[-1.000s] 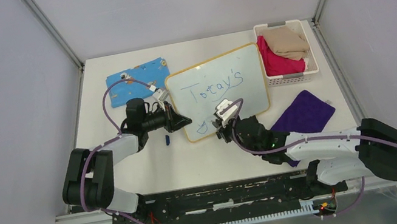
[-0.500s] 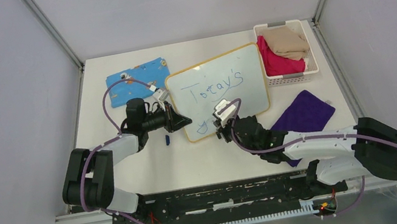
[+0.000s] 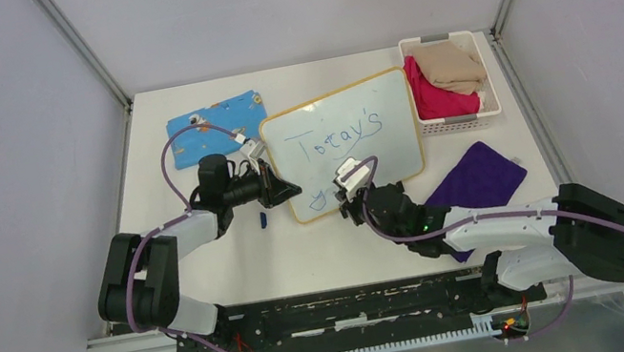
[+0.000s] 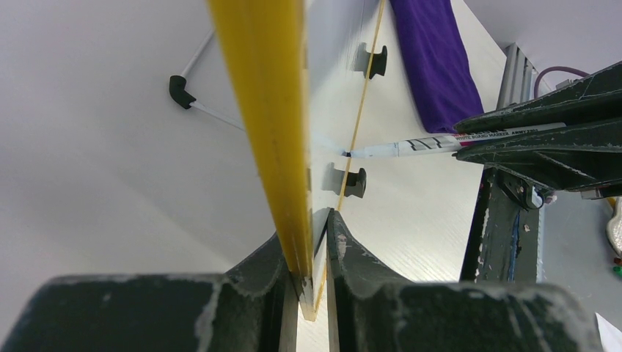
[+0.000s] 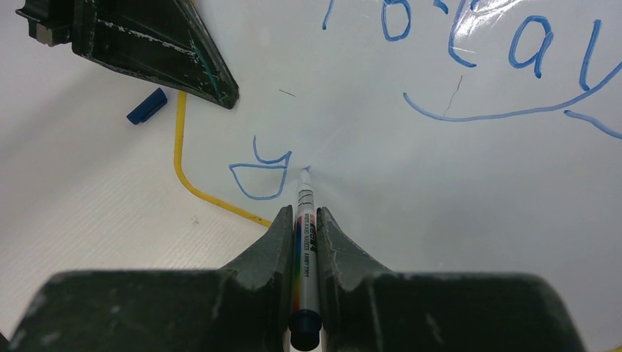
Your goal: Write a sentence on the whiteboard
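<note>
Right hand (image 5: 301, 217) clamped on marker (image 5: 305, 192), left hand (image 4: 309, 235) pinching yellow-rimmed whiteboard (image 3: 386, 151), blue sentence (image 3: 340, 139) reading "Today's y"

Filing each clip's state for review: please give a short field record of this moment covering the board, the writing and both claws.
whiteboard: on table, left edge clamped by left claw
sentence: "Today's" written; second line barely started
right claw: shut on marker, tip on board beside the new strokes
blue cap: lying on table off the board's left edge
</note>
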Controlling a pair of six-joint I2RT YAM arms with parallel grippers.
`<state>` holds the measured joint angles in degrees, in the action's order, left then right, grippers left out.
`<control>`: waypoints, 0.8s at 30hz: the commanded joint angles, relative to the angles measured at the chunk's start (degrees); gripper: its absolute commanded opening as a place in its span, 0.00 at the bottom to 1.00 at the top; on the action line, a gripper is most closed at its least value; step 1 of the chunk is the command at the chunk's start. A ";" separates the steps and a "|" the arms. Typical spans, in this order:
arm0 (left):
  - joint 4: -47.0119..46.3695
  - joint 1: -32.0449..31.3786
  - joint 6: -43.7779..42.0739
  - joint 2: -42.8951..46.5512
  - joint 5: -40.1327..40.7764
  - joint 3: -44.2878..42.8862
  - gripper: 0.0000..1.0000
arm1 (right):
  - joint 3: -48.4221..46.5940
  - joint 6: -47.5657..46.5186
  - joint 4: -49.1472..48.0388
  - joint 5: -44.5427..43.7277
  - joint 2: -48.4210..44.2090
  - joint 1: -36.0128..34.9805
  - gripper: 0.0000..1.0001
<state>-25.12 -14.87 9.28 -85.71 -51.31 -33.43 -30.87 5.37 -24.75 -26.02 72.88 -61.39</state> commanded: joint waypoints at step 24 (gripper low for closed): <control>5.79 -1.12 -5.98 -1.63 3.94 -0.32 0.19 | -3.03 -1.41 0.54 -0.68 -1.78 3.31 0.00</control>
<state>-24.84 -14.87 9.28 -85.71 -51.18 -33.63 -30.92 5.56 -22.28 -24.82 70.83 -59.13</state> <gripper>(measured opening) 0.218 0.174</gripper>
